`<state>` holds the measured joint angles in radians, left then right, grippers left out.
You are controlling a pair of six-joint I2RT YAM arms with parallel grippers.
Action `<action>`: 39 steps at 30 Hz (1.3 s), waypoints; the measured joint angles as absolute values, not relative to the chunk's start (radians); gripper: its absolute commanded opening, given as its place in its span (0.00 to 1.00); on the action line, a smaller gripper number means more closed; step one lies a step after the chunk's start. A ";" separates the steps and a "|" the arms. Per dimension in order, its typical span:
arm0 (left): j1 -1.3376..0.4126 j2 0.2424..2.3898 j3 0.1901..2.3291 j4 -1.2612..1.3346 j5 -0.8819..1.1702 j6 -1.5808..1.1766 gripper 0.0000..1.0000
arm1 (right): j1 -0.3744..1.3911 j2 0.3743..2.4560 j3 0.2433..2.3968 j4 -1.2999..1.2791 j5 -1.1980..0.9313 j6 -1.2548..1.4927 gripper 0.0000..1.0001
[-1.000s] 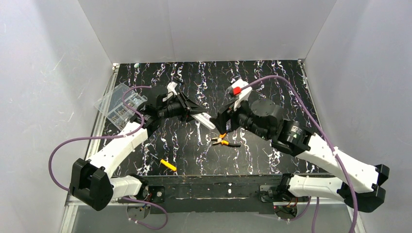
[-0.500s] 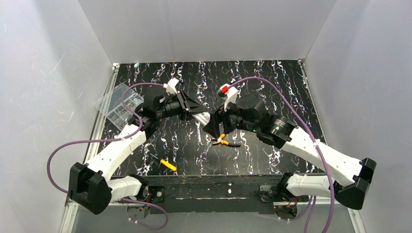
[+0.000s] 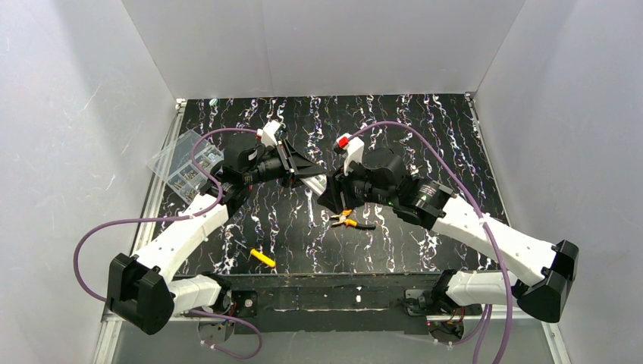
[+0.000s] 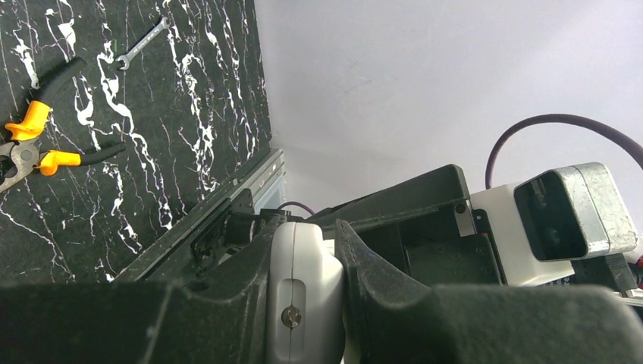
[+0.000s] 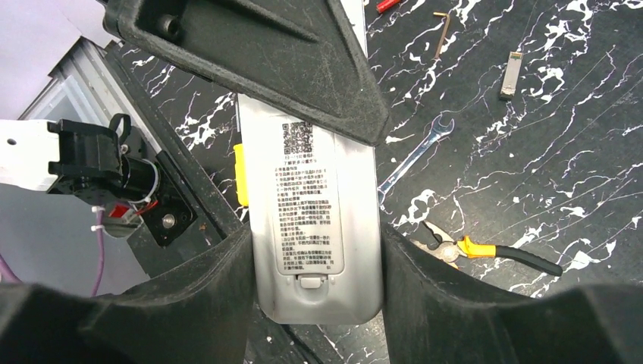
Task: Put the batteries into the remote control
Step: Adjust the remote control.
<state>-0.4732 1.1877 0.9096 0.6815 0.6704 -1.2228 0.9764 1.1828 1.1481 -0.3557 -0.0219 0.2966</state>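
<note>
Holding one remote control (image 5: pixel 307 189) aloft, label up: I see two grippers, left gripper (image 4: pixel 307 262) and right gripper (image 5: pixel 312 250), each clamped on it. One battery (image 5: pixel 385 5) at its 1 o'clock, one pliers (image 5: pixel 470 246) at 4 o'clock.

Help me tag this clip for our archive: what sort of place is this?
Most likely a lab robot test cell, not a home: plain white walls box in a black marbled tabletop, with hand tools such as yellow-handled pliers and a clear parts box lying on it.
</note>
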 measured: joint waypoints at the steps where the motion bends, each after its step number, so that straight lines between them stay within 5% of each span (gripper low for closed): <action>1: -0.474 1.188 0.910 0.682 0.671 -1.224 0.21 | 0.976 1.180 1.147 -0.355 -0.022 0.294 0.31; 8: -0.474 1.189 0.912 0.676 0.667 -1.228 0.52 | 0.976 1.151 1.113 -0.335 -0.009 0.292 0.21; 15: -0.474 1.189 0.913 0.670 0.648 -1.230 0.56 | 0.976 1.148 1.091 -0.334 0.039 0.336 0.20; 32: -0.474 1.185 0.913 0.638 0.610 -1.216 0.17 | 0.976 1.142 1.088 -0.333 0.047 0.380 0.20; 36: -0.474 1.184 0.914 0.638 0.611 -1.217 0.03 | 0.975 1.142 1.088 -0.333 0.041 0.390 0.54; 39: -0.474 1.184 0.914 0.638 0.612 -1.217 0.00 | 0.975 1.142 1.088 -0.333 0.037 0.389 0.70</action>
<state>-0.4744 1.1835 0.9138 0.6380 0.6117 -1.2167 0.9752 1.1423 1.0878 -0.3332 0.0372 0.3889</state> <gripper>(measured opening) 0.257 0.612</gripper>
